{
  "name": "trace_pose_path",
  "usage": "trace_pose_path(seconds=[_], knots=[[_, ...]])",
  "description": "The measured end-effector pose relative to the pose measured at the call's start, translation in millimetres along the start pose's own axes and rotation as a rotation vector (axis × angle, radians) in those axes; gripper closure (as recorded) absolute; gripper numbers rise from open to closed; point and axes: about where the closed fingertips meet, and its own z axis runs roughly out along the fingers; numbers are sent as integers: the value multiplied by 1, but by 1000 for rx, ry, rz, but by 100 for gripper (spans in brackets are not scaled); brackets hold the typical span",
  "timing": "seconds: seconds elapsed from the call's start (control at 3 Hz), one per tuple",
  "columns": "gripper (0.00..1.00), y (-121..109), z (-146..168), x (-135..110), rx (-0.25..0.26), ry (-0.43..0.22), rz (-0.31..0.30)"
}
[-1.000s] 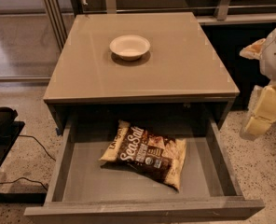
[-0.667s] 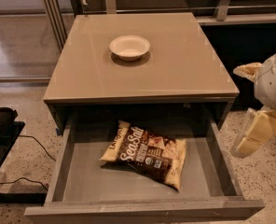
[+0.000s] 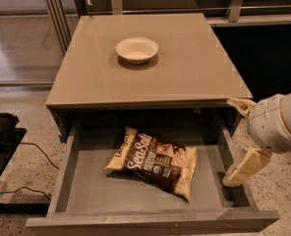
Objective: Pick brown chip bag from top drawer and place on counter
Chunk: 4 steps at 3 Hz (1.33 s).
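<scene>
The brown chip bag [image 3: 154, 162] lies flat in the middle of the open top drawer [image 3: 86, 191], its "Sea Salt" lettering facing up and tilted. The counter [image 3: 185, 68] is the glossy taupe top of the cabinet above the drawer. My gripper [image 3: 229, 141] is at the right, over the drawer's right wall, to the right of the bag and apart from it. Its two cream fingers [image 3: 244, 165] are spread apart and hold nothing.
A white bowl [image 3: 136, 49] stands on the counter toward the back left. A black object with cables [image 3: 3, 136] sits on the speckled floor at the left. Metal railing posts and glass panels stand behind the cabinet.
My gripper has moved down and to the left, from beside the counter's right edge to the drawer's right wall. The bag, the bowl and the drawer have not moved.
</scene>
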Motion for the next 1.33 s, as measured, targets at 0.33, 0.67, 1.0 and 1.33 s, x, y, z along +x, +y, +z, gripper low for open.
trace_pose_path(seconds=[0.33, 0.67, 1.0, 1.33], knots=[[0, 0, 0, 0, 0, -1, -1], [0, 4, 24, -12, -35, -54, -11], [0, 4, 55, -21, -46, -132, 9], [0, 8, 88, -24, -43, -187, 48]])
